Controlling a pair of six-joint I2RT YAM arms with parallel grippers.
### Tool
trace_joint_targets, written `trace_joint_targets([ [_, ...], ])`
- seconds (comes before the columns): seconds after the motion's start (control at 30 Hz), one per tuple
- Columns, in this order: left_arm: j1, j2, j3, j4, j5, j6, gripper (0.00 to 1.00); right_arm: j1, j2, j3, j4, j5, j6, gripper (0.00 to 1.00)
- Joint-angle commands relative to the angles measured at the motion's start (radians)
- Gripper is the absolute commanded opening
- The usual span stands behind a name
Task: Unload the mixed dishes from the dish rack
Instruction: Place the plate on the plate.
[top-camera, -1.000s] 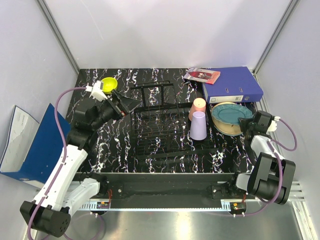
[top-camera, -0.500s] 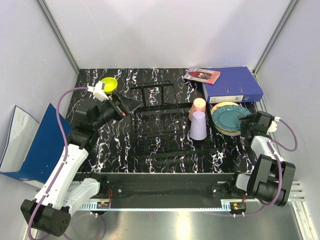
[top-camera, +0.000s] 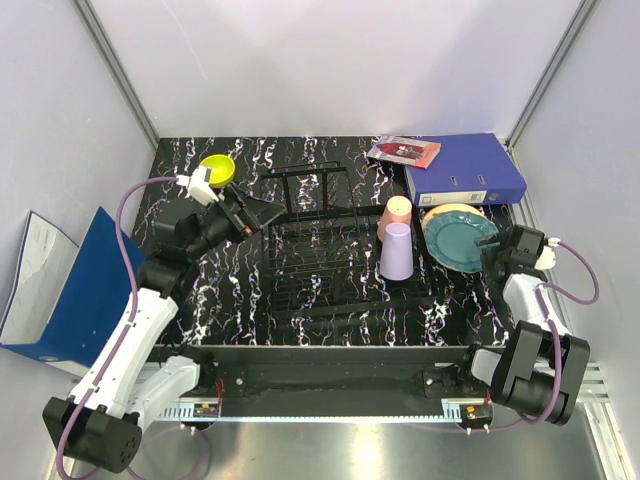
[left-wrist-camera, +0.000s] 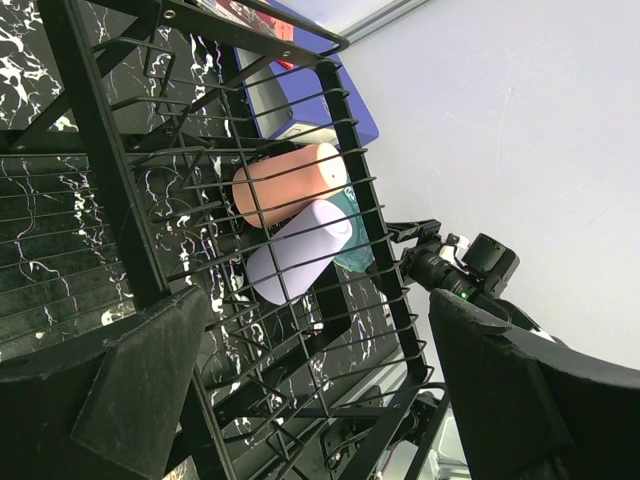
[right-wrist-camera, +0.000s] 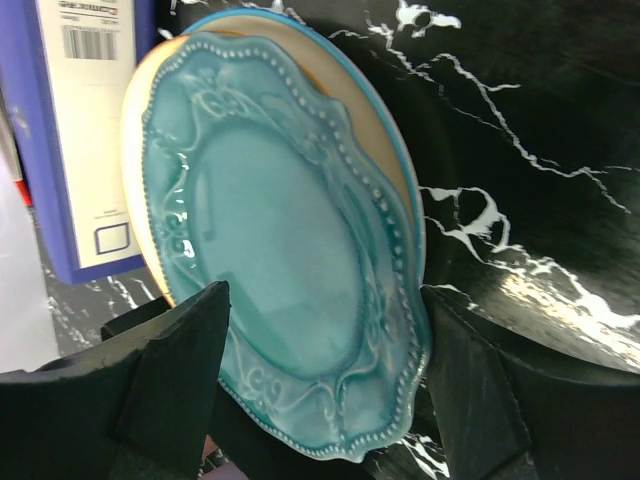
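Note:
The black wire dish rack (top-camera: 310, 245) stands mid-table with two cups in it. The teal scalloped plate (top-camera: 462, 242) (right-wrist-camera: 280, 290) lies on the cream-orange plate (top-camera: 447, 213) (right-wrist-camera: 138, 170) at the right. My right gripper (top-camera: 492, 250) (right-wrist-camera: 325, 305) is open, its fingers either side of the teal plate's near rim. The pink cup (top-camera: 395, 214) (left-wrist-camera: 285, 185) and the lavender cup (top-camera: 396, 250) (left-wrist-camera: 300, 250) sit in the rack's right end. A small yellow bowl (top-camera: 218, 168) rests at the far left. My left gripper (top-camera: 265, 212) (left-wrist-camera: 320, 350) hangs open over the rack's left end, holding nothing.
A blue binder (top-camera: 465, 168) (right-wrist-camera: 85, 120) lies behind the plates, with a red-patterned booklet (top-camera: 403, 150) beside it. Another blue folder (top-camera: 60, 290) leans off the table's left side. Walls close in the back and both sides.
My right gripper has opened and let go of the teal plate, which has settled flat on the cream-orange plate. The left arm has barely shifted.

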Motion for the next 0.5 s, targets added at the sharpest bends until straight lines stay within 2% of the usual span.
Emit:
trace_joint_targets([
  [0.0, 0.001, -0.012, -0.019, 0.036, 0.047, -0.006, 0.99, 0.001, -0.039, 0.066, -0.069, 0.064, -0.050, 0.83],
  [0.17, 0.001, -0.016, -0.030, 0.034, 0.050, 0.002, 0.99, 0.001, -0.078, 0.070, -0.120, 0.090, -0.067, 0.87],
  [0.47, 0.001, -0.027, -0.031, 0.022, 0.048, 0.012, 0.99, 0.001, -0.245, 0.110, -0.221, 0.100, -0.047, 0.96],
])
